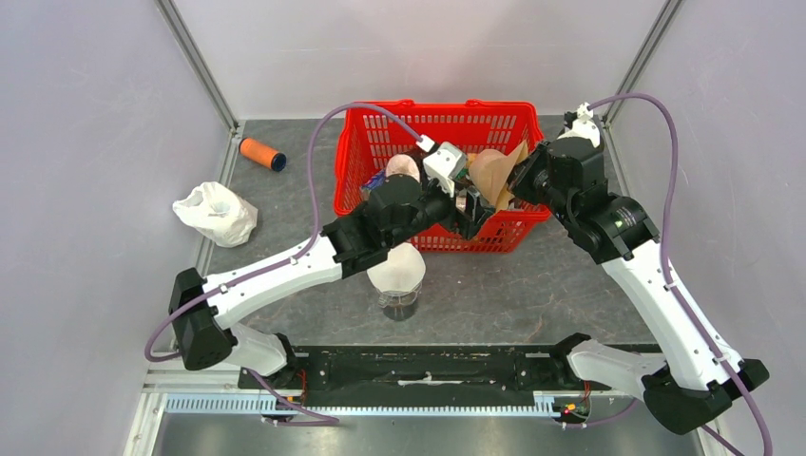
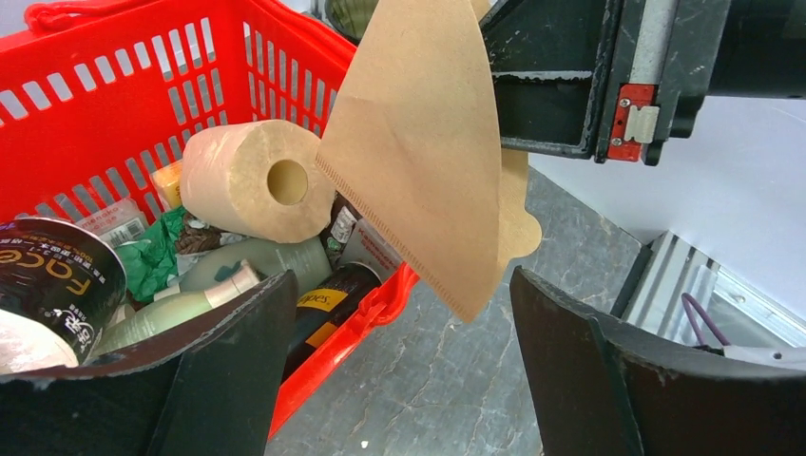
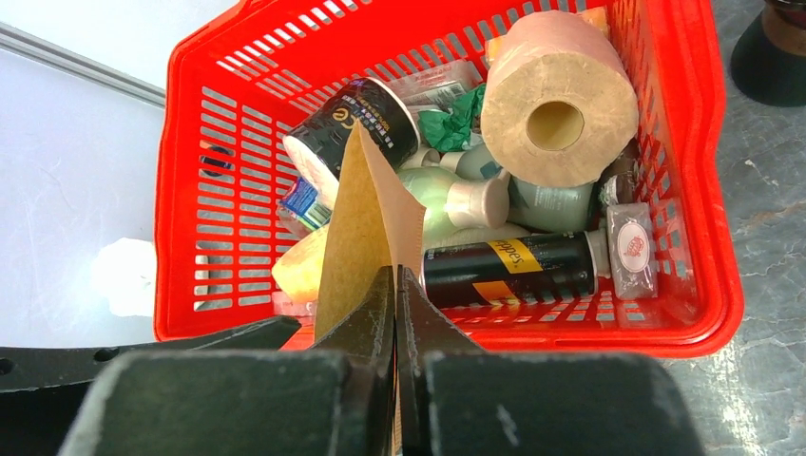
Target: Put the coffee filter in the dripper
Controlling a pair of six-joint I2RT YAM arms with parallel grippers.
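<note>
R gripper [image 3: 394,277] clamped on flat brown paper filter [image 3: 366,223]; L gripper [image 2: 401,277] spread wide, empty, beside it; cluttered red plastic basket [image 3: 445,27] below.

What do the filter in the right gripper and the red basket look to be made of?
Coffee filter: thin brown paper, probably unbleached, with a matte finish and a crimped seam along one edge; likely flimsy.
Basket: red moulded plastic, slightly glossy, with slotted lattice walls and a thick rim; it looks rigid.

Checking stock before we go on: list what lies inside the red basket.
Inside the red basket: a paper roll, a black can, pale green bottles, a black bottle and a small packet. The held coffee filter hides what lies behind it.
</note>
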